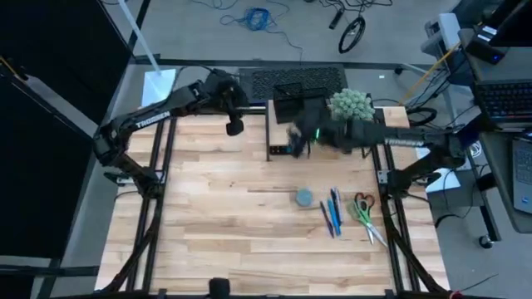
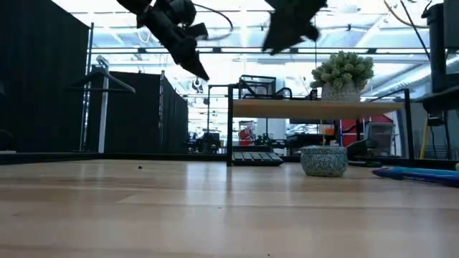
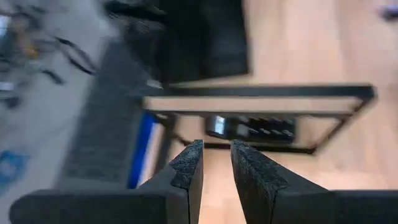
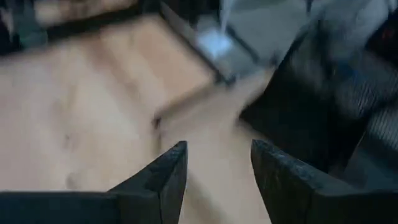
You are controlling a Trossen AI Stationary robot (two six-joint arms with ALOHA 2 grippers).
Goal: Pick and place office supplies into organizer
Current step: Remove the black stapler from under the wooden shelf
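Both arms raised at the back of the table, supplies lying loose on the wood.

The left gripper (image 1: pixel 235 126) hangs above the far left of the table, its fingers (image 3: pixel 189 171) nearly closed on nothing. The right gripper (image 1: pixel 294 137) hovers by the wooden riser (image 1: pixel 278 124), fingers (image 4: pixel 168 171) parted and empty. The organizer (image 1: pixel 291 101) sits on the riser beside the green plant ball (image 1: pixel 350 105). The blue-grey pot (image 1: pixel 304 197), the pens (image 1: pixel 333 212) and the scissors (image 1: pixel 365 216) lie on the table's near right, well apart from the organizer.
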